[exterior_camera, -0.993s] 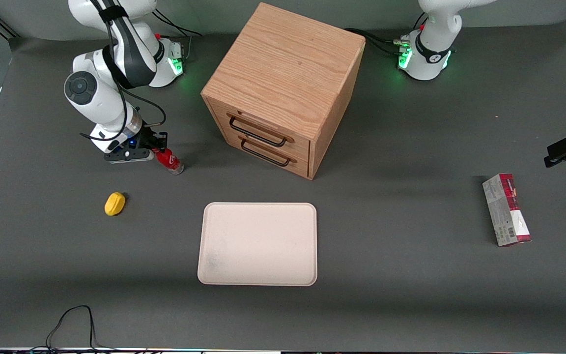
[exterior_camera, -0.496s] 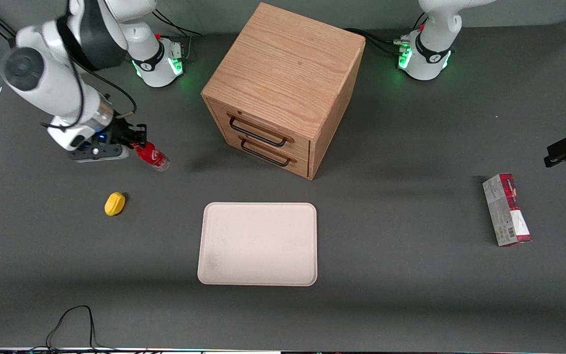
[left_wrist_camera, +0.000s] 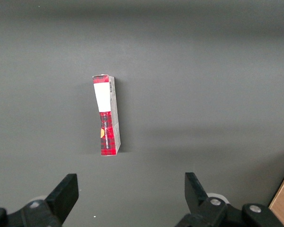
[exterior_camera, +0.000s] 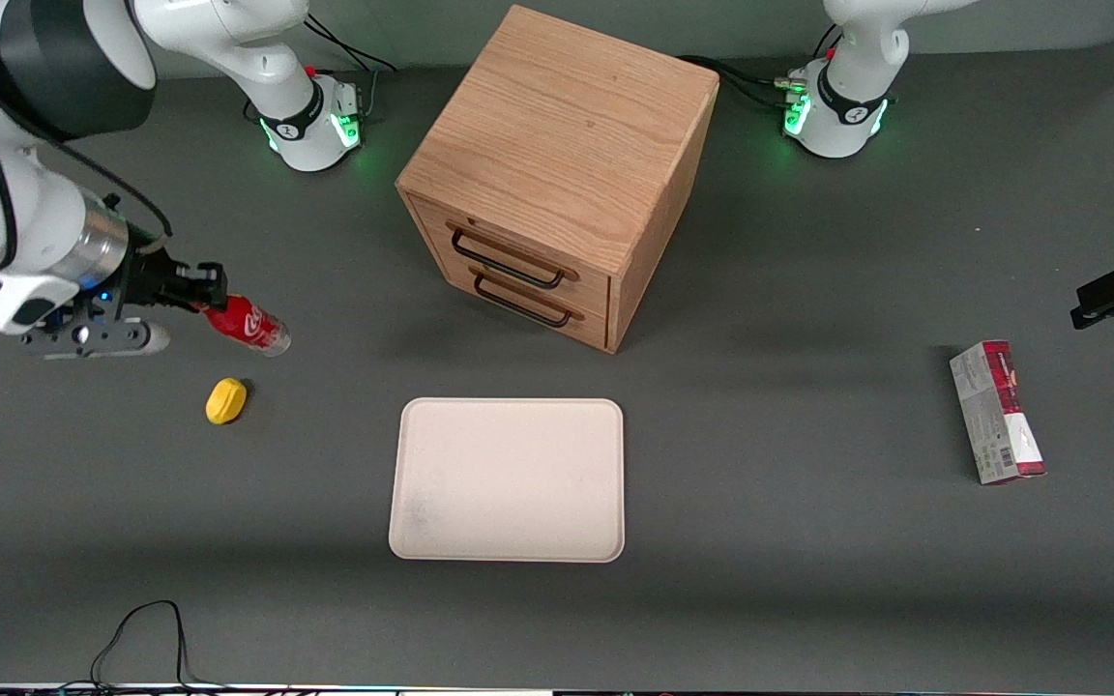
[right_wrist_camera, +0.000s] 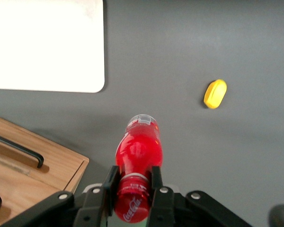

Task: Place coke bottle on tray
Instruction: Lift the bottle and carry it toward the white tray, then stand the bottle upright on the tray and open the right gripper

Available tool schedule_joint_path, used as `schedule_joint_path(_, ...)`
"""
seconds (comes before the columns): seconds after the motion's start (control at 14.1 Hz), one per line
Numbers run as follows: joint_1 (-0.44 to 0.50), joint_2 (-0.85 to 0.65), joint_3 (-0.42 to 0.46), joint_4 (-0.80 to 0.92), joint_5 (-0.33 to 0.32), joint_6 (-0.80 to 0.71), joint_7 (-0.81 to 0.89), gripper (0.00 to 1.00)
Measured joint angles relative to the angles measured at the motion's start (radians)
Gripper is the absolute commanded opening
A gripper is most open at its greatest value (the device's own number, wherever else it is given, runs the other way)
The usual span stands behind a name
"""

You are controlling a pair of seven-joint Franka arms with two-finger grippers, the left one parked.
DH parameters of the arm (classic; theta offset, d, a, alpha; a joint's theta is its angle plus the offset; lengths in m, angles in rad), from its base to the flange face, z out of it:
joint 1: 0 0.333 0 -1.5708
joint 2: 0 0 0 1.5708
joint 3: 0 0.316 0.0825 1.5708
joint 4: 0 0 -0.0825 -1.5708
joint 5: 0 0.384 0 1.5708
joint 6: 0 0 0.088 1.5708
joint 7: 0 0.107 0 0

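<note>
My right gripper [exterior_camera: 204,290] is shut on the cap end of the coke bottle [exterior_camera: 249,326], a small red bottle with a white logo and clear base. It holds the bottle nearly upright in the air, at the working arm's end of the table. In the right wrist view the fingers [right_wrist_camera: 110,182] clamp the bottle [right_wrist_camera: 137,153] just under its cap, base pointing away from the camera. The cream tray [exterior_camera: 509,480] lies flat nearer the front camera than the wooden cabinet, and it is bare. Its corner shows in the right wrist view [right_wrist_camera: 47,45].
A wooden drawer cabinet [exterior_camera: 557,169] with two black handles stands mid-table. A small yellow object [exterior_camera: 225,400] lies on the table below the held bottle. A red-and-grey carton box [exterior_camera: 997,413] lies toward the parked arm's end. A black cable [exterior_camera: 141,633] runs at the front edge.
My gripper has lifted the coke bottle off the table and carried it up and away from the cabinet, toward the working arm's end. The bottle stays clamped.
</note>
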Motion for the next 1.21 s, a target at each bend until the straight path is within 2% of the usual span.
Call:
schedule_joint_path(0.35, 0.001, 0.282, 0.008, 0.298, 0.001, -0.009, 0.076, 0.00)
schedule_joint_path(0.57, 0.005, 0.453, 0.049, 0.448, 0.001, 0.049, 0.190, 0.00)
schedule_joint_path(0.92, 0.032, 0.600, 0.084, 0.503, 0.001, 0.240, 0.325, 0.00)
schedule_joint_path(1.21, 0.068, 0.670, 0.085, 0.508, 0.001, 0.333, 0.387, 0.00)
